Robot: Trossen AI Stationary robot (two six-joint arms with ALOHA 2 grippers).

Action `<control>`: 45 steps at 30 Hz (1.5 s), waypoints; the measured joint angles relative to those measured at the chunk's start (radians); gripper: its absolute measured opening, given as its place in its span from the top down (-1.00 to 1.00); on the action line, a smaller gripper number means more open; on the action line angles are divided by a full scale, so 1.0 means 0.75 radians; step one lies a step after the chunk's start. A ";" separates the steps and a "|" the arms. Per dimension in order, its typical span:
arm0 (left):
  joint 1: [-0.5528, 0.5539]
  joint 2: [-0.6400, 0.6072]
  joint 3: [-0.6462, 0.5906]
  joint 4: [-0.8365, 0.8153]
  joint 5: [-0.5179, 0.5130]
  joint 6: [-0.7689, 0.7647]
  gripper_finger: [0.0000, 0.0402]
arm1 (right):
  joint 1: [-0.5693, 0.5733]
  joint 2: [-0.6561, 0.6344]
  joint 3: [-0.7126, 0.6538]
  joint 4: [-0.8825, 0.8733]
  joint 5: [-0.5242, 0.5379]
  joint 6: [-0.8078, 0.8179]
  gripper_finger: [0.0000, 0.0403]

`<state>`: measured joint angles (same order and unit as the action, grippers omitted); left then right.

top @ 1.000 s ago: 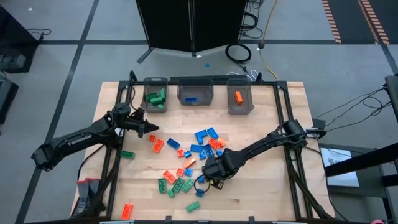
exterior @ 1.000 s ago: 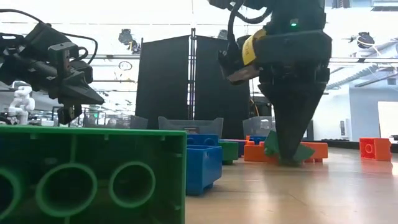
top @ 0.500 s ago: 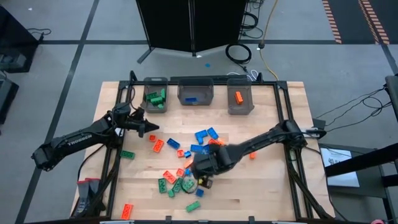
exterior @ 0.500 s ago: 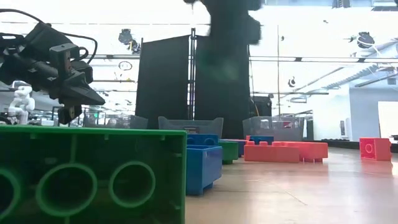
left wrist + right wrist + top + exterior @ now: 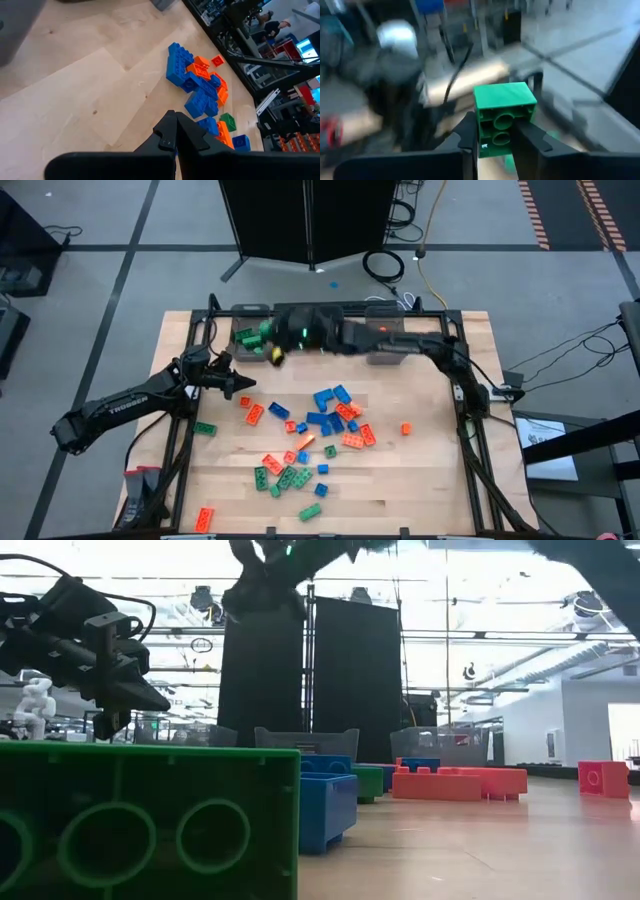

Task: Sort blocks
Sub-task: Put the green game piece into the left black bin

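Green block (image 5: 504, 117) rides pinched between my right gripper (image 5: 495, 136) jaws, above the back bins (image 5: 316, 328) — light, rigid, slick plastic, best held across its flat sides. My left gripper (image 5: 176, 134) waits with jaws closed, empty, near the blocks (image 5: 315, 430) scattered mid-bench.

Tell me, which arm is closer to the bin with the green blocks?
Right. Its gripper hovers beside the green bin, holding a green block; the left gripper waits nearer the pile.

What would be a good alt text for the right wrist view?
The right gripper holds a green block between its two dark fingers, the block's hollow underside facing the camera. The background is blurred, but the grey floor and the wooden bench edge can be made out.
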<state>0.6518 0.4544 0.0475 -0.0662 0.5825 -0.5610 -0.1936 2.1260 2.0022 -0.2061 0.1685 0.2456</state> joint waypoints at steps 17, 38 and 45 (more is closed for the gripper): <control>-0.001 0.008 0.000 0.002 -0.016 -0.002 1.00 | -0.166 0.345 -0.003 0.594 -0.244 0.389 0.68; -0.001 0.011 -0.009 0.200 -0.032 -0.139 1.00 | -0.143 0.371 -0.002 0.606 -0.308 0.460 -0.10; 0.003 0.009 -0.001 0.534 -0.373 -0.233 1.00 | -0.141 0.371 -0.001 0.654 -0.366 0.540 -0.11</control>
<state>0.6540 0.4609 0.0465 0.3340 0.3030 -0.7358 -0.2990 2.4042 2.0014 0.2842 -0.1059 0.6508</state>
